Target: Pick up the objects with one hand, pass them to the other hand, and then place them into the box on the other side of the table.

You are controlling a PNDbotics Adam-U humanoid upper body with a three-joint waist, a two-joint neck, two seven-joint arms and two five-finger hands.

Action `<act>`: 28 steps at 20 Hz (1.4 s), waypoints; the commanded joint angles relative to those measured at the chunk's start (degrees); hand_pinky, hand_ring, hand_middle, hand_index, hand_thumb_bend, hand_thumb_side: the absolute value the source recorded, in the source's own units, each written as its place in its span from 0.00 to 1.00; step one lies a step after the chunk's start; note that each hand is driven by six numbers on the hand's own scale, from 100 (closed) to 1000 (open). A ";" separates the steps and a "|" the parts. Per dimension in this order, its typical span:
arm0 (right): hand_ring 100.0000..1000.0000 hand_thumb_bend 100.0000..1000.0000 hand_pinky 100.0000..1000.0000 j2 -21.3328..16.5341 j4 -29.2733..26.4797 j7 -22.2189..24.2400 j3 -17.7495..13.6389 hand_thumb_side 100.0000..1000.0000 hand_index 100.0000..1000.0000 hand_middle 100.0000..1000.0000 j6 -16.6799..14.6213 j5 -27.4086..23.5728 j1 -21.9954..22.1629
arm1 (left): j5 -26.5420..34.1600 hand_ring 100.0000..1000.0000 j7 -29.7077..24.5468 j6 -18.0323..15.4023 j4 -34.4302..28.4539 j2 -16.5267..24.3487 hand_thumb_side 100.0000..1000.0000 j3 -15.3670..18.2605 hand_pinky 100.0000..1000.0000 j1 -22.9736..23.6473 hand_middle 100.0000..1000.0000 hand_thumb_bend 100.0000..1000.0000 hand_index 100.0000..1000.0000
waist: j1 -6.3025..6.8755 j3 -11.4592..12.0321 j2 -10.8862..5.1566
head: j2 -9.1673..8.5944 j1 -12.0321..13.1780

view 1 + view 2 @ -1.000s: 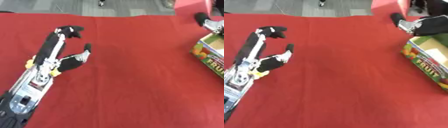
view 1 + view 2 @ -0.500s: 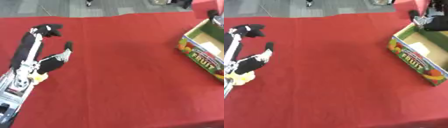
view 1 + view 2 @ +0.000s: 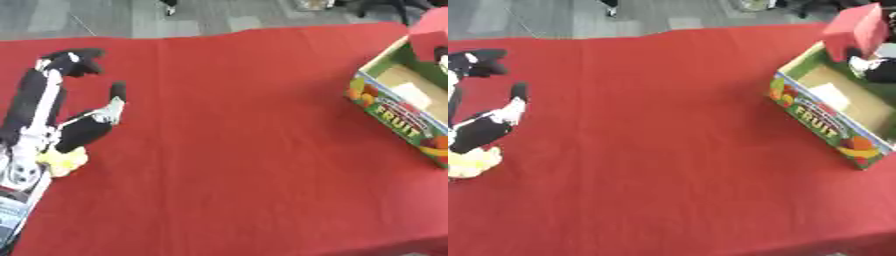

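My left hand (image 3: 52, 105) is held above the red cloth at the far left, fingers straight, thumb spread, holding nothing. A small yellow thing (image 3: 63, 161) shows beside its wrist. The open fruit box (image 3: 833, 112) stands at the right edge, with a pale flat thing on its floor (image 3: 830, 95). Part of my right hand (image 3: 875, 70), black and white, shows over the box's far side at the picture's edge. A red block shape (image 3: 856, 27) sits just above that hand; whether the hand holds it is unclear.
The red table cloth (image 3: 236, 140) spans the whole view, and its far edge meets a grey floor (image 3: 219, 15). Its front edge shows at the lower right (image 3: 411, 245).
The camera has turned to the right, so the box shows more fully and my left arm sits nearer the picture's left edge. My right hand now shows over the box.
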 commanded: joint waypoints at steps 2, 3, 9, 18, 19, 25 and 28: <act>0.88 0.00 0.90 -3.25 3.10 -1.52 -0.99 0.02 0.62 0.42 -1.59 2.02 -0.43 | 0.22 0.64 0.64 0.13 -1.30 1.69 0.31 1.11 0.70 -0.29 0.53 0.15 0.79 | -0.18 0.07 -0.70 | -0.75 -0.45; 0.90 0.00 0.90 -3.29 3.79 -1.88 -0.90 0.04 0.65 0.45 -2.00 2.47 -0.44 | 0.25 0.64 0.70 0.16 -1.30 1.70 0.31 1.16 0.70 -0.27 0.53 0.15 0.79 | -0.18 0.08 -0.70 | -0.79 -0.47; 1.00 0.00 0.95 -3.59 7.92 -0.93 -0.35 0.12 0.84 0.69 -4.71 5.78 -0.74 | 0.26 0.64 0.92 0.31 -1.34 1.74 0.31 1.31 0.70 -0.17 0.53 0.15 0.79 | -0.16 0.23 -0.66 | -0.79 -0.28; 1.00 0.00 0.99 -3.88 10.63 -0.27 -0.58 0.16 0.92 0.83 -5.98 7.77 -1.26 | 0.25 0.64 1.04 0.45 -1.31 1.70 0.32 1.36 0.70 -0.02 0.53 0.15 0.79 | -0.18 0.41 -0.65 | -0.76 -3.32; 1.00 0.00 1.00 -3.91 10.80 -0.40 -0.59 0.17 0.93 0.83 -5.85 7.95 -1.31 | 0.24 0.64 1.05 0.46 -1.31 1.69 0.32 1.35 0.70 -0.01 0.53 0.15 0.79 | -0.19 0.45 -0.64 | -0.79 -3.69; 1.00 0.00 1.00 -4.32 11.60 -1.80 -0.72 0.28 0.95 0.86 -5.08 9.23 -1.54 | 0.25 0.64 1.08 0.50 -1.26 1.62 0.32 1.31 0.70 0.10 0.52 0.15 0.79 | -0.23 0.54 -0.65 | -0.88 -4.18; 1.00 0.00 1.00 -4.50 12.18 -2.57 -0.67 0.13 0.98 0.86 -4.34 10.61 -1.90 | 0.22 0.64 1.11 0.53 -1.27 1.61 0.32 1.30 0.70 0.12 0.52 0.15 0.79 | -0.15 0.63 -0.67 | -0.78 -3.98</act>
